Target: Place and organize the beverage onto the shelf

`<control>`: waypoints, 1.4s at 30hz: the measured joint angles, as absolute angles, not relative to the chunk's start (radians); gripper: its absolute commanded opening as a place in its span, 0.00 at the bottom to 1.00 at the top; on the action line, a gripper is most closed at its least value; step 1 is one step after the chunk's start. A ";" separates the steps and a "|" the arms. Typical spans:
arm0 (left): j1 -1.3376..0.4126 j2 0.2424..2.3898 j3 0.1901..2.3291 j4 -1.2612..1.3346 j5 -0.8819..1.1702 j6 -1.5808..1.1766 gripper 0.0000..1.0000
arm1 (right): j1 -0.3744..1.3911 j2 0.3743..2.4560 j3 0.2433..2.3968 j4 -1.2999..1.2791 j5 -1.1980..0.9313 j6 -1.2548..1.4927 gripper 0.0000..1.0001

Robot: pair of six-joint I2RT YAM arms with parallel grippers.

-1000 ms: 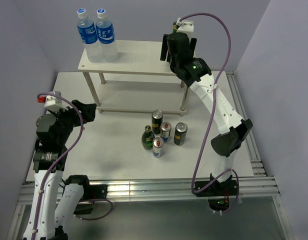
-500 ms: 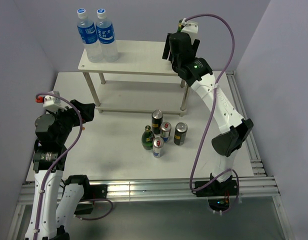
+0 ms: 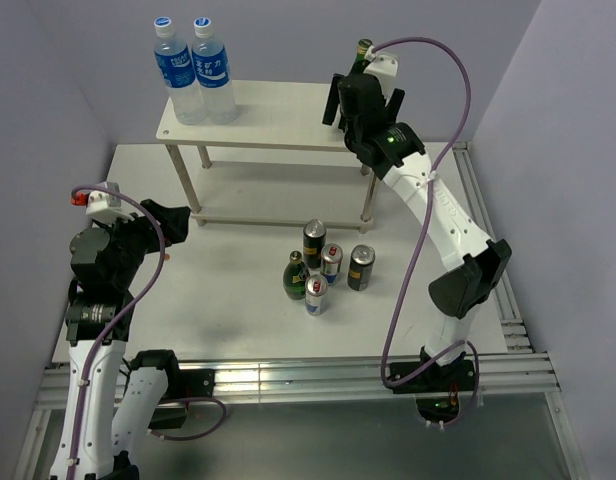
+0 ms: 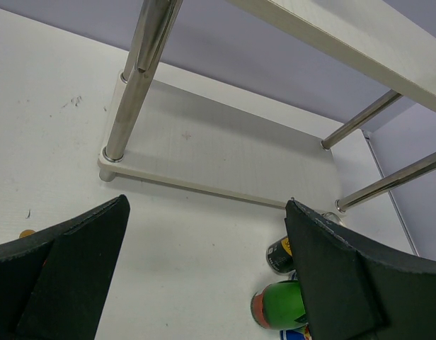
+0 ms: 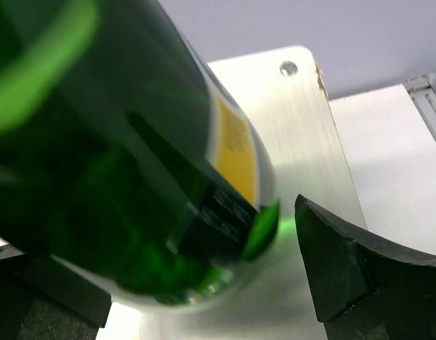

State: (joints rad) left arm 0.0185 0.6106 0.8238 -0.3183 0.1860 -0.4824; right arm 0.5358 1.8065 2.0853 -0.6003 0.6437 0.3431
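The green bottle [image 5: 133,163] is the piece in play. It is between the open fingers of your right tool [image 3: 358,100] over the right end of the shelf's top board [image 3: 278,115]. Its long axis runs close to upright. The cap pokes out above the wrist in the overhead view, and the base points down at the board in the wrist view. The fingers have let go and the base stands on the board, so treat the drop as finished. The rounded corner and the right edge of the board lie close beside the base.

The two water bottles [image 3: 195,70] stand at the far left of the same board, well apart from your bottle. The other five drinks are grouped on the worktop [image 3: 238,300] in front of the shelf: a second green bottle [image 3: 295,272], two dark cans [image 3: 314,240] and two silver-blue cans [image 3: 332,262].

Your left tool [image 4: 205,212] is spread wide with nothing in it, high above the worktop by the shelf's front left post [image 4: 136,78]. Only the right arm is at the top board.
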 measured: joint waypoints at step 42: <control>0.043 0.619 0.824 -0.318 0.183 -0.482 0.99 | 0.848 1.089 1.343 -0.604 0.516 0.395 1.00</control>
State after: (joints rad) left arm 0.0425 0.6193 0.8238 -0.3183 0.1825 -0.4824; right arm 0.8478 1.0893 1.3434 -0.6037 0.5159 0.3950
